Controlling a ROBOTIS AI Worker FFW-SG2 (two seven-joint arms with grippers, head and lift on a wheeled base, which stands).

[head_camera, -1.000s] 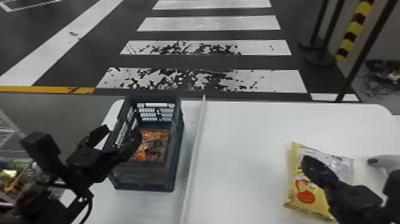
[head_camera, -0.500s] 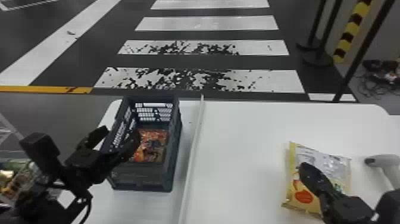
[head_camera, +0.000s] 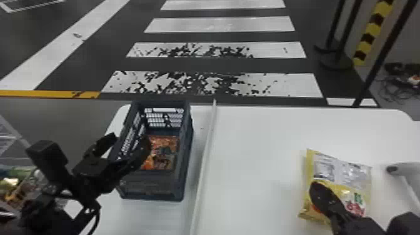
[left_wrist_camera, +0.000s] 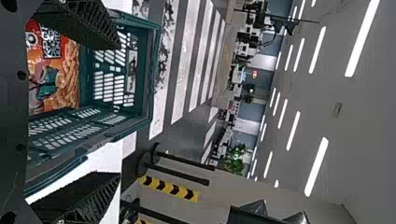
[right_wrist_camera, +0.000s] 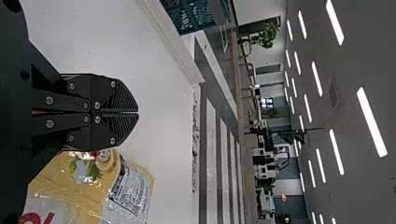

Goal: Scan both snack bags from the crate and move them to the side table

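Note:
My left gripper (head_camera: pixel 126 149) is over the left wall of the dark crate (head_camera: pixel 153 187), fingers apart. Inside the crate an orange-red snack bag (head_camera: pixel 164 150) lies on the bottom. The left wrist view has this bag (left_wrist_camera: pixel 70 79) behind the fingers of the left gripper (left_wrist_camera: pixel 116 111), with nothing between them. A yellow snack bag (head_camera: pixel 340 175) lies on the white table at the right, its near part hidden beneath my right gripper (head_camera: pixel 316 189). In the right wrist view, the right gripper (right_wrist_camera: pixel 138 113) is shut, its fingers pressed together beside the yellow bag (right_wrist_camera: pixel 79 186).
A white raised strip (head_camera: pixel 206 150) runs across the white table (head_camera: pixel 256 156) between crate and yellow bag. A grey-white hand scanner (head_camera: pixel 406 170) lies right of that bag. At the lower left, more packets (head_camera: pixel 23 187) sit beside a wire rack.
The right gripper has shifted a little left and back toward the table's near side, over the yellow bag. The left gripper and both bags have stayed in place.

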